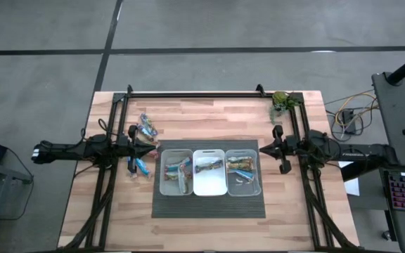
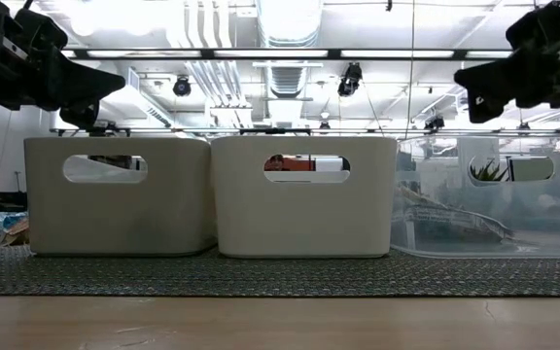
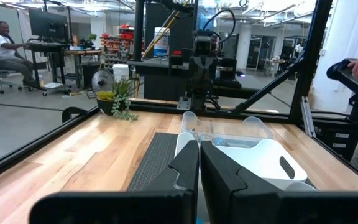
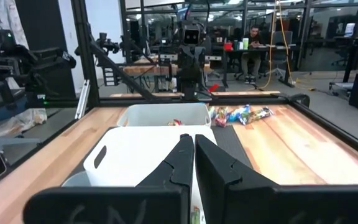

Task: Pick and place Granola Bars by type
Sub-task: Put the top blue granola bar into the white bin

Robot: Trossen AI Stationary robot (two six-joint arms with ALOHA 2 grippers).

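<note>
No legible text or labels

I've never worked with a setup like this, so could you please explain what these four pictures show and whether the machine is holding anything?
It is a robot with two dark arms at a wooden table. One picture looks straight down from above, one looks level across the tabletop, and two come from cameras on the arms' wrists.

Three bins sit side by side on a dark mat, each with some granola bars inside. More loose granola bars lie on the wood near the left gripper. A small green plant stands at a far corner.

The left gripper hangs beside the bins, and the right gripper waits on their other side. Both have their fingers shut and hold nothing.
</note>
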